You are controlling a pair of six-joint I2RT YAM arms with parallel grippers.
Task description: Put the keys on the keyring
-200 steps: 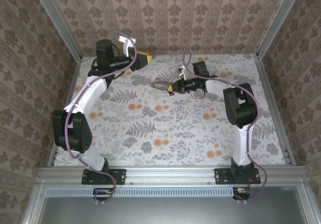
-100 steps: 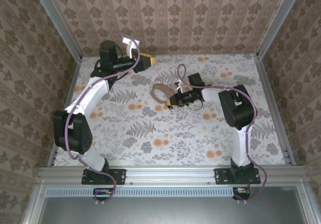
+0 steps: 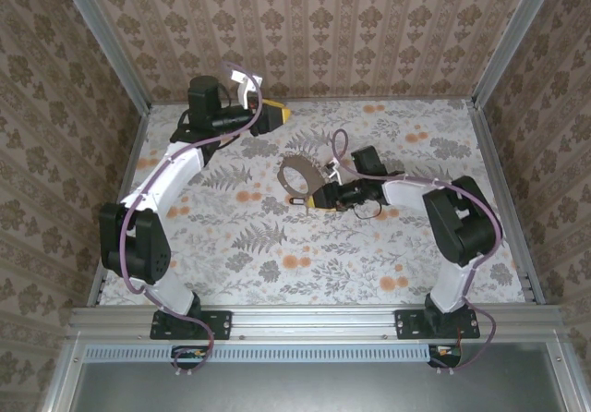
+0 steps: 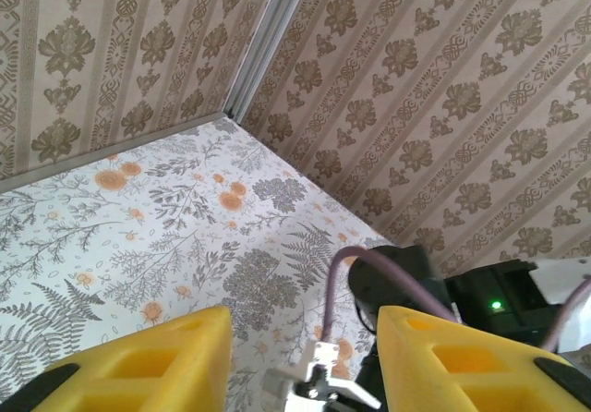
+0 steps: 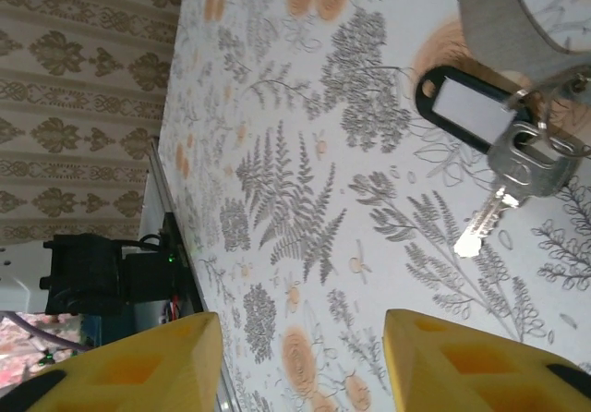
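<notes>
The small silver key with a black oblong tag (image 5: 506, 179) lay just ahead of the released, empty right tool (image 5: 297, 338), blade pointing back toward it.

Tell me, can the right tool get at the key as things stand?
Probably yes: the key lies flat on bare table just ahead of the open right tool, by the keyring, nothing between them.

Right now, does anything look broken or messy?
No, nothing stands out. The key lies flat on the table next to the brown loop, and nothing looks broken or spilled.
</notes>
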